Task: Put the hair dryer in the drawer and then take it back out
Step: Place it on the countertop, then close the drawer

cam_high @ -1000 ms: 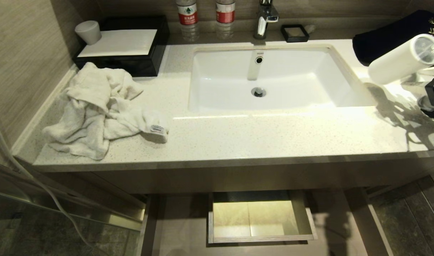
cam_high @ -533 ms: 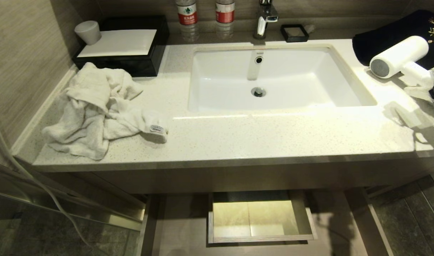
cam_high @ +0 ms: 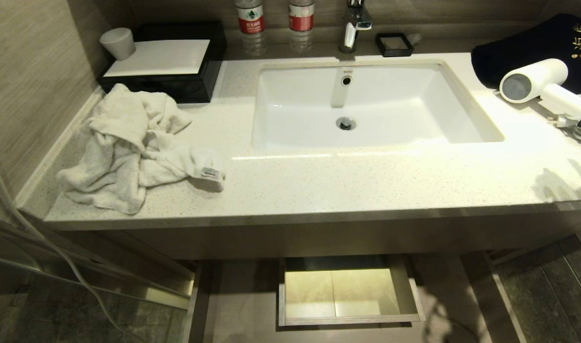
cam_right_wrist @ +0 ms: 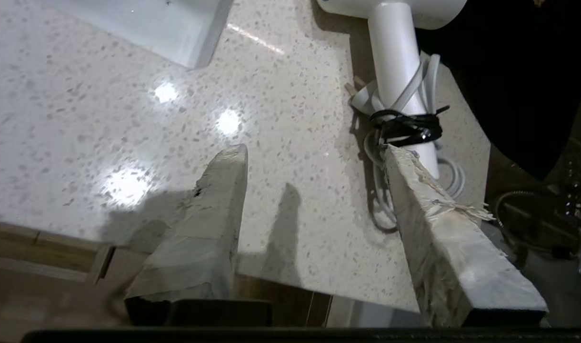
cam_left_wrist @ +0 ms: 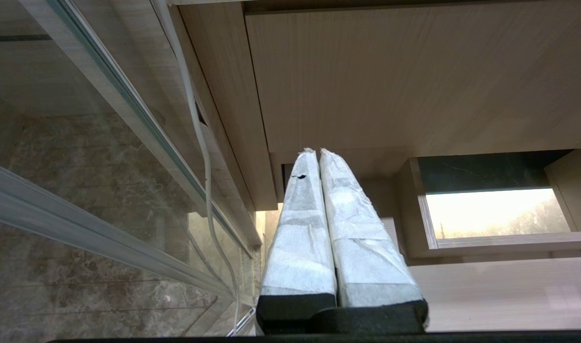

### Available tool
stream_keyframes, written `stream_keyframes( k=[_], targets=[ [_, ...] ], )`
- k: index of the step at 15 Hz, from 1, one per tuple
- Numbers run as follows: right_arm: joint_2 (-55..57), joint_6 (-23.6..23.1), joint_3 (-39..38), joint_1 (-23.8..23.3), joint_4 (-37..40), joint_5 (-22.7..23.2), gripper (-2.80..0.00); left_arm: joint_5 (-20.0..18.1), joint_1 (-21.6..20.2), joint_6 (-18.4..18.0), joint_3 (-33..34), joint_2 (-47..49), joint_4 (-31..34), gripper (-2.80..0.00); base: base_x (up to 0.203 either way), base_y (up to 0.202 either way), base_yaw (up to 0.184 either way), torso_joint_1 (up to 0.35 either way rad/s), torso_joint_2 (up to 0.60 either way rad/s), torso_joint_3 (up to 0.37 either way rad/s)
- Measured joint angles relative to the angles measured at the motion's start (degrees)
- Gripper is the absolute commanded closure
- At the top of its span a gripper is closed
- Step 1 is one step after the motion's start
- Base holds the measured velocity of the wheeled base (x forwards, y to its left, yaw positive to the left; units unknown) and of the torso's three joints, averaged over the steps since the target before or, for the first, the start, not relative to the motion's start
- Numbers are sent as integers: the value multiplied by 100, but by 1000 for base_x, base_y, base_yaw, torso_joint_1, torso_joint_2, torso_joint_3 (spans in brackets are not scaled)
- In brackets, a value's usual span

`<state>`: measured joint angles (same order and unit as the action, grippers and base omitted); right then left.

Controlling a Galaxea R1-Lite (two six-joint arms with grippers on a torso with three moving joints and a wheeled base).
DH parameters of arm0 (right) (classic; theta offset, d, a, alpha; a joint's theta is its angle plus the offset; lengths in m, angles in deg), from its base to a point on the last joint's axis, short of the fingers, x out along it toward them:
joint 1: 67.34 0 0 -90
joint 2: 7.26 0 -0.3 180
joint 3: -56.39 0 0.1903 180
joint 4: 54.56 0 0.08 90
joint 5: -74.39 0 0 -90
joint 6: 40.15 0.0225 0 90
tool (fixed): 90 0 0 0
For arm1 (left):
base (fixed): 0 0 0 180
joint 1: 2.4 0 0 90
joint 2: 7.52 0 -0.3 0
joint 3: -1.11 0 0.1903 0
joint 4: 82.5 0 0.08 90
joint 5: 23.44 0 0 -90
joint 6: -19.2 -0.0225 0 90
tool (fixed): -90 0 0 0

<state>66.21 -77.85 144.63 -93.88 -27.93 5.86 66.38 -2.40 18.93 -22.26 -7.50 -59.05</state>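
The hair dryer [cam_high: 538,85] lies on the pale speckled surface [cam_high: 347,186], far to the right of the sink [cam_high: 362,105]. Its round barrel rests against a dark cloth [cam_high: 528,45], and its cord [cam_right_wrist: 405,128] is wrapped up with a black strap by the handle. The right hand [cam_right_wrist: 314,152] floats above the surface just beside the handle, fingers spread apart and holding nothing. Down below, the drawer [cam_high: 350,290] is pulled out with nothing in it. The left hand [cam_left_wrist: 316,152] hangs low near the drawer, its two fingers pressed together. A crumpled white towel [cam_high: 133,147] sits on the left of the surface.
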Motion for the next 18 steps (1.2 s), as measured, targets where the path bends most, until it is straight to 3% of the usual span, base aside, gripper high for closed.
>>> stream_keyframes(
  k=[5,8,10,13,18],
  targets=[
    [-1289,371,-1759,41,508,-101,0,0,0,0,0,0,2,0,0,0,0,0,0,0],
    [-1934,665,-2739,116,1077,-712,0,0,0,0,0,0,1,0,0,0,0,0,0,0],
    [-2201,710,-3043,196,1492,-1171,0,1,0,0,0,0,-2,0,0,0,0,-54,38,-27],
    [-2402,735,-3288,289,1503,-1213,0,0,0,0,0,0,-2,0,0,0,0,-286,159,-129],
    [-2847,1155,-4086,446,1502,-1216,0,0,0,0,0,0,1,0,0,0,0,-373,164,-198]
  ],
)
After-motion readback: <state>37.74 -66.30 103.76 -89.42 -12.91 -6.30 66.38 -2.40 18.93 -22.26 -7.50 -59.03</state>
